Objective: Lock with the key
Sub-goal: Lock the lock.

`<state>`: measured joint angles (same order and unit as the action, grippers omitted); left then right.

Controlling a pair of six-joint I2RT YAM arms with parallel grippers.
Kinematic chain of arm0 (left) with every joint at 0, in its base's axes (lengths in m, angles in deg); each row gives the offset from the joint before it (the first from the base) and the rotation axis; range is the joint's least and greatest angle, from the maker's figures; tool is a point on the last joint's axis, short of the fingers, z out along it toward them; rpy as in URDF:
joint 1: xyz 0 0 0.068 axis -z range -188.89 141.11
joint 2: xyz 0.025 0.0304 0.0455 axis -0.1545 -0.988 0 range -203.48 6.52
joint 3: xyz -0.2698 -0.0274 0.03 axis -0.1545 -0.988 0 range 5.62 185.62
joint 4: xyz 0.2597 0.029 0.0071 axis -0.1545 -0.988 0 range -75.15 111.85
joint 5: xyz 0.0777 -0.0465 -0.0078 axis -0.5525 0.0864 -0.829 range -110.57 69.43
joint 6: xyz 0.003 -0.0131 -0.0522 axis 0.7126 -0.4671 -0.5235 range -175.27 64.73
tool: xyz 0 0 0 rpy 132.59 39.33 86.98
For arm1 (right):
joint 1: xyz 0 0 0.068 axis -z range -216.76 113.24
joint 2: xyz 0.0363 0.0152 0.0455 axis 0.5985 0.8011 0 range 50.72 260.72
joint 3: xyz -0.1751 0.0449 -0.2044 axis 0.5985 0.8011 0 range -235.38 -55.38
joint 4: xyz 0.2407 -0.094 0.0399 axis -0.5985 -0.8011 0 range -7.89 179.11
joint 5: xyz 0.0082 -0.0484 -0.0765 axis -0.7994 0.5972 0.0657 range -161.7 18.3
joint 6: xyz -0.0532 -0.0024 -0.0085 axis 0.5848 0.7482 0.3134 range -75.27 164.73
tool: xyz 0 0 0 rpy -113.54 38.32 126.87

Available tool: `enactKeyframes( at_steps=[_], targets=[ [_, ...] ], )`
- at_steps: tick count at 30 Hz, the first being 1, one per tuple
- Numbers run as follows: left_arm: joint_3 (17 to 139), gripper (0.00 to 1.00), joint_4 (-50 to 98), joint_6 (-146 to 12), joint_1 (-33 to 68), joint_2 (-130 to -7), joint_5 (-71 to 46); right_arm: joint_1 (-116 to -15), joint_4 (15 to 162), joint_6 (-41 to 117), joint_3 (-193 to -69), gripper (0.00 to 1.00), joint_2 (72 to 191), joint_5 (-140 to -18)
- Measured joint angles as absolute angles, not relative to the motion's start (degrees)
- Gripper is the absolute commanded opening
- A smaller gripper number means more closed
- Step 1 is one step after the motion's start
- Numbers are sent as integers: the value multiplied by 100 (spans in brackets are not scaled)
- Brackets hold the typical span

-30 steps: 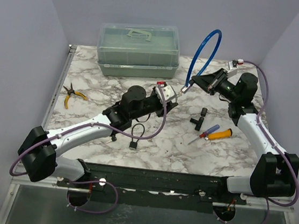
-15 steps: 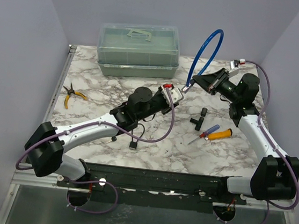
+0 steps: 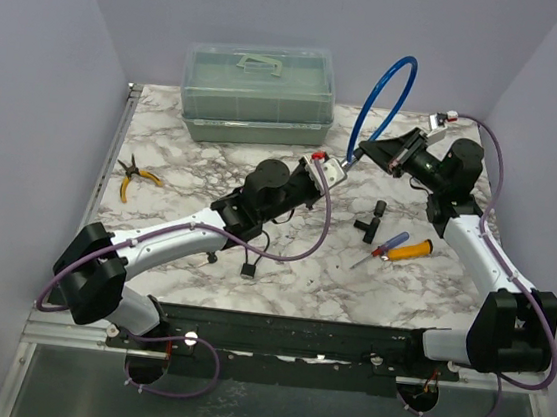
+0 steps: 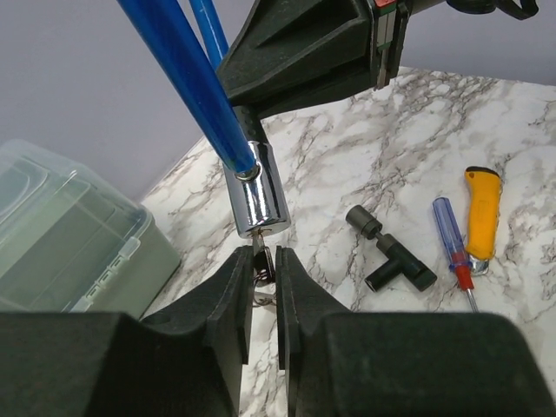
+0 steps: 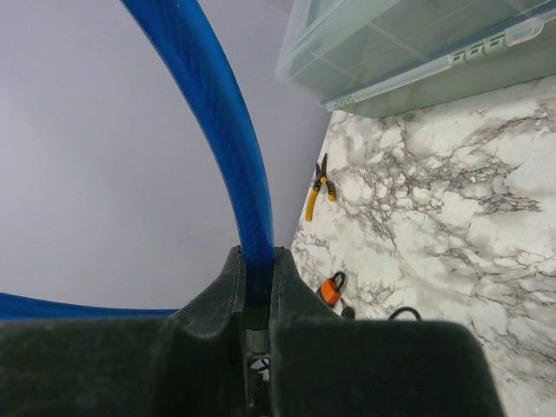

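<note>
A blue cable lock (image 3: 378, 89) loops up above the table, ending in a chrome cylinder (image 3: 347, 163). My right gripper (image 3: 371, 151) is shut on the blue cable (image 5: 217, 113) just above that cylinder and holds it in the air; its jaws (image 5: 257, 278) pinch the cable. My left gripper (image 3: 335, 172) is right below the cylinder (image 4: 258, 195). It is closing (image 4: 261, 265) on a small key (image 4: 260, 254) whose tip meets the cylinder's underside.
A translucent green box (image 3: 257, 93) stands at the back. Yellow pliers (image 3: 133, 177) lie at the left. A black T-fitting (image 3: 370, 219), a blue screwdriver (image 3: 383, 247) and a yellow utility knife lie right of centre. A small padlock (image 3: 250, 268) lies near the front; an orange padlock (image 5: 330, 287) shows in the right wrist view.
My left arm has reached further right and away, bringing its open jaws up around the key at the chrome cylinder. My right gripper has shifted only slightly with the cable.
</note>
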<state>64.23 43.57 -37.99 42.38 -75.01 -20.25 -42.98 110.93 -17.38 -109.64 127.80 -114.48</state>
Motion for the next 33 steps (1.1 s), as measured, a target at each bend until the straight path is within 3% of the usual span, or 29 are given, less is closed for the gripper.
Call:
enactKeyframes(
  at_steps=[12, 20, 33],
  targets=[
    [6644, 9, 4145, -4405, 4246, -7510, -2108, -4296, 11629, -1939, -10859, 0, 12774, -11450],
    [7051, 0, 3572, -5701, 3995, -7510, -1711, -4270, 12088, -2223, -10730, 0, 12774, -11450],
    [7088, 0, 3541, -7067, 3545, -7515, -565, -4270, 12370, -2431, -10636, 0, 12750, -11461]
  ],
)
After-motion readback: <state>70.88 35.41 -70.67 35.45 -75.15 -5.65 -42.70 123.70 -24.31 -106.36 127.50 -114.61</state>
